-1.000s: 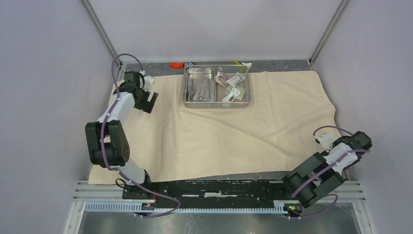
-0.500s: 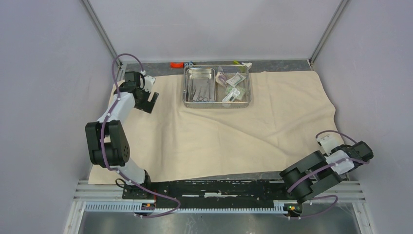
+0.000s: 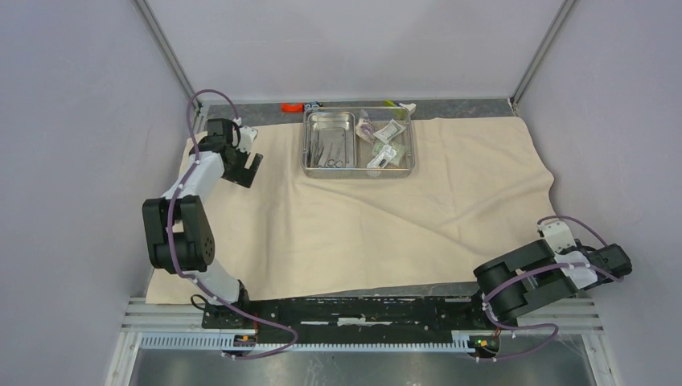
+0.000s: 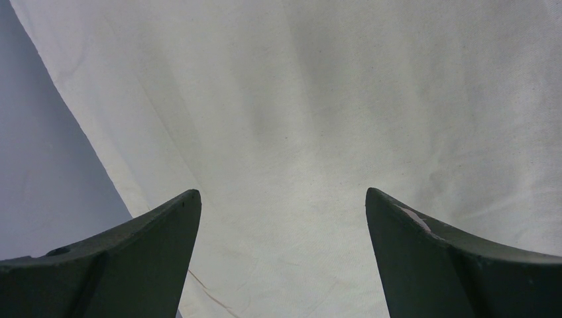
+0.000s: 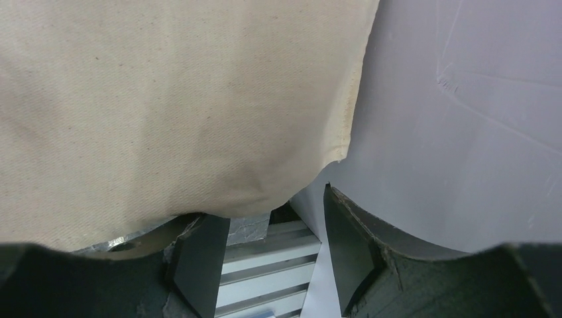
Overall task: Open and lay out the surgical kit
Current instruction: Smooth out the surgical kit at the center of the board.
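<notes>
The beige cloth wrap (image 3: 386, 217) lies spread flat over the table. At its far middle stands the steel tray (image 3: 358, 174), with a smaller inner tray (image 3: 310, 129) in its left half. Thin metal instruments (image 3: 328, 153) lie in the inner tray and small sealed packets (image 3: 384, 141) in the right half. My left gripper (image 3: 251, 170) hovers open over the cloth's far left part. The left wrist view shows bare cloth (image 4: 331, 99) between the spread jaws of the left gripper (image 4: 281, 192). My right gripper (image 3: 621, 262) is by the right wall, off the cloth. In its wrist view the right gripper (image 5: 262, 205) is open, just below a cloth corner (image 5: 166, 99).
An orange piece (image 3: 291, 106) and a yellow-green and white object (image 3: 402, 105) lie at the table's back edge behind the tray. Grey walls close in both sides. The aluminium rail (image 3: 362, 338) runs along the front, and this rail (image 5: 265, 265) shows between the right fingers.
The right arm has moved only a little, its gripper sinking slightly and turning near the right wall. The left arm has hardly moved.
</notes>
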`<control>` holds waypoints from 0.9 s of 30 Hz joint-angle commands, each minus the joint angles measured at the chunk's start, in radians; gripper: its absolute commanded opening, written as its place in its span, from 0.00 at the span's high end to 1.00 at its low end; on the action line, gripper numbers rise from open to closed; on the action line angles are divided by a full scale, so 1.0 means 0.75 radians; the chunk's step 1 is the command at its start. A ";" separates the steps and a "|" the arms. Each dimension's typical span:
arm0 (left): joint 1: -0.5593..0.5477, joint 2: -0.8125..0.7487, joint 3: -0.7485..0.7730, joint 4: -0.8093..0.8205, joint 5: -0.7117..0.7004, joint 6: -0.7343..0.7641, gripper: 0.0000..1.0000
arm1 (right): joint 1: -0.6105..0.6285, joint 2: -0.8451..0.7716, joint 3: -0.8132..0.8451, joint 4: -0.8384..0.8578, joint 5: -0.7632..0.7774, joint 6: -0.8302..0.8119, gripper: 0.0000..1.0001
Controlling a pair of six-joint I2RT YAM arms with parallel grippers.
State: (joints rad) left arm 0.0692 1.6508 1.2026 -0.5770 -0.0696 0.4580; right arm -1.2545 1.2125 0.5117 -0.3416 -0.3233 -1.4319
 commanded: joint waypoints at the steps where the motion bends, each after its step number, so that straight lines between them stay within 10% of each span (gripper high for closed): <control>1: -0.011 0.005 0.021 0.021 0.001 0.009 0.00 | -0.035 0.023 0.071 -0.023 -0.170 0.045 0.40; 17: -0.011 0.028 0.021 0.021 0.002 0.010 0.00 | -0.103 0.149 0.225 -0.230 -0.338 -0.043 0.40; 27: -0.016 0.033 0.033 0.019 0.007 0.006 0.00 | -0.095 0.099 0.099 -0.050 -0.370 -0.081 0.61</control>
State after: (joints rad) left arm 0.0685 1.6680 1.2026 -0.5766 -0.0731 0.4580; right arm -1.3251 1.3209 0.6277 -0.4427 -0.5400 -1.4395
